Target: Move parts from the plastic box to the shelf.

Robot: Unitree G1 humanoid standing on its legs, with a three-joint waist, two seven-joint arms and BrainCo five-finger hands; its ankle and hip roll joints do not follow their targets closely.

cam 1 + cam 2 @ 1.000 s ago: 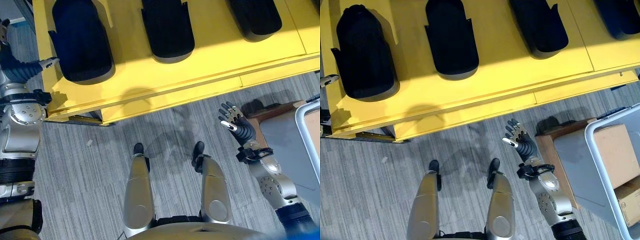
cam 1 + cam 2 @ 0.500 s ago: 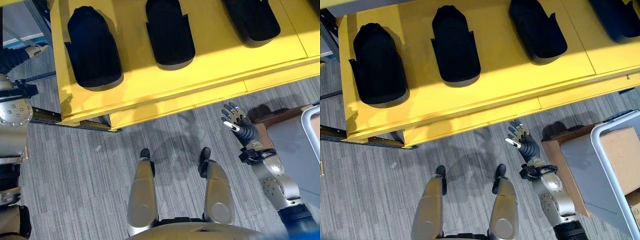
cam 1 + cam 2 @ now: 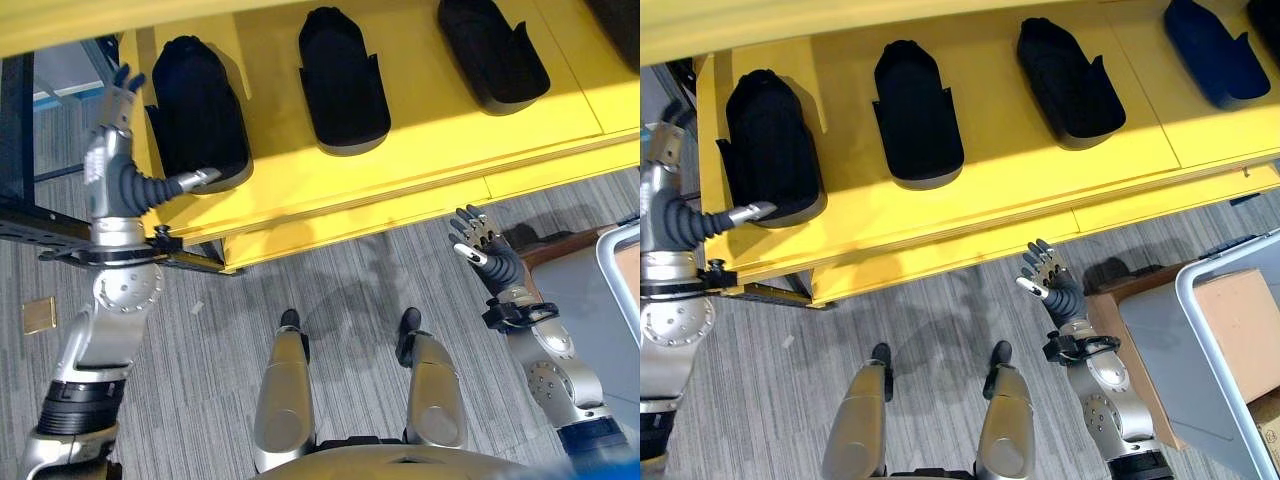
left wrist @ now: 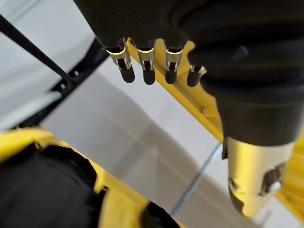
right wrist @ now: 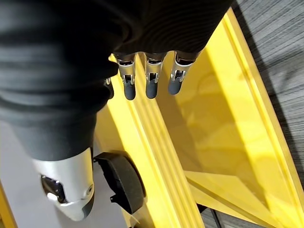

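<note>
While both hands hang empty with fingers spread, at least five dark moulded parts (image 3: 917,115) sit in a row on the yellow shelf (image 3: 1040,185). Your left hand (image 3: 120,150) is at its left edge, your right hand (image 3: 1050,278) below its front edge. The parts look rigid, light and smooth; grip across the narrow sides. The plastic box (image 3: 1230,350) stands on the floor at your right.

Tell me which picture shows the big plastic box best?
The right eye view: the plastic box sits at the lower right, with its grey wall, pale rim and cardboard inside. The left eye view catches just a corner of it at the right edge.

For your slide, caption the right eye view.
Both open robot hands, left and right, empty before black parts on the shelf.
</note>
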